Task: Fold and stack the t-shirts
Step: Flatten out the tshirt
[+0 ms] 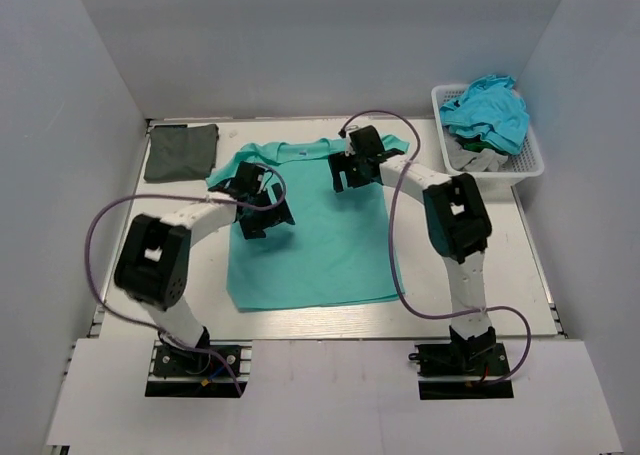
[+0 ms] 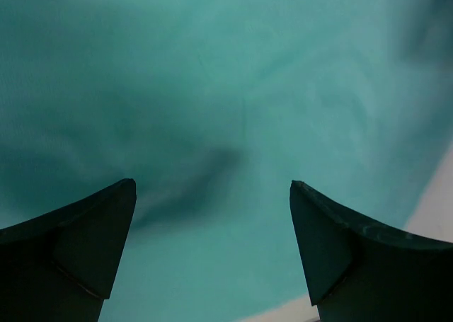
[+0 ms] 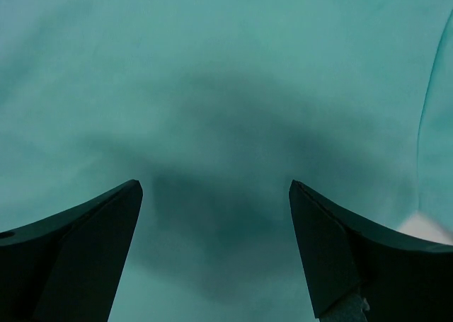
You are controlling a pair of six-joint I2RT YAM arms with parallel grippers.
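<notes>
Spread flat at mid-bench: teal-green t-shirt [image 1: 310,230], collar toward the far wall, hem toward the arm bases. Right of the shirt, a broad strip of bare bench [image 1: 480,275]; left of it, a narrower strip; past the hem, a thin margin before the bench's near edge. Far left of the shirt, apart from its left-hand sleeve: dark grey-green t-shirt [image 1: 181,152], folded into a small rectangle. Far right of the shirt, against the bench's right edge: white lattice basket [image 1: 520,165], with a turquoise-blue t-shirt [image 1: 487,110] heaped over a grey garment [image 1: 470,157].

Left arm [image 1: 195,218] bent at the elbow, reaching in over the shirt's left-hand shoulder. Left jaws spread wide, nothing between; dark fingertips [image 2: 92,244] flanking teal cloth, pale bench showing at the lower right corner. Right arm [image 1: 455,215] folded, reaching over the shirt's right-hand shoulder beside the collar. Right jaws also wide, empty, fingertips [image 3: 85,251] low over shadowed cloth. Contact with the cloth: cannot tell.
</notes>
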